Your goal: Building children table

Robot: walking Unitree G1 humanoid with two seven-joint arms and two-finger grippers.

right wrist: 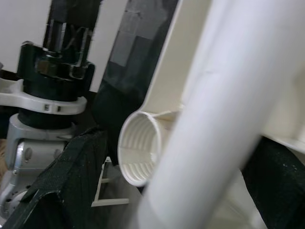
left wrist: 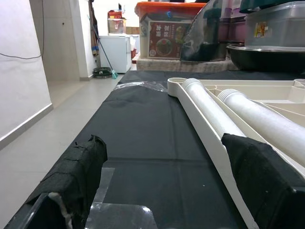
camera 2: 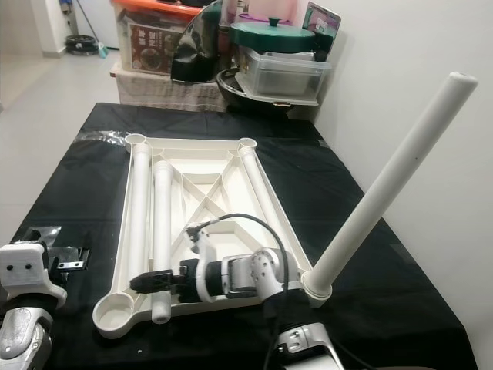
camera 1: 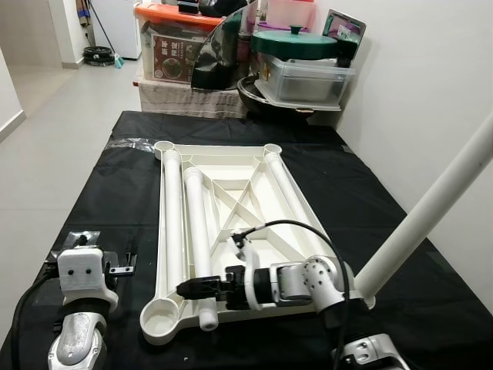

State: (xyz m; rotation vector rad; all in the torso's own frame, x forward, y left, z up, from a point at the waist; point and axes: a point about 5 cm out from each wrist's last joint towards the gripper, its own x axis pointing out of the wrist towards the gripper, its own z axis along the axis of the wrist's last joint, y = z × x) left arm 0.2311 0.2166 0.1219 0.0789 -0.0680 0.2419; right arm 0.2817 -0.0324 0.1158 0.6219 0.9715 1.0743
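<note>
head views: the white tabletop lies upside down on the black counter, one leg already screwed into its near right corner. the right hand reaches left across the near edge, closed on a loose leg (second from the left).

left wrist view: the left hand rests open, idle.

right wrist view: the threaded socket sits just beside the gripped leg; next, i judge, upend it into that socket.
</note>
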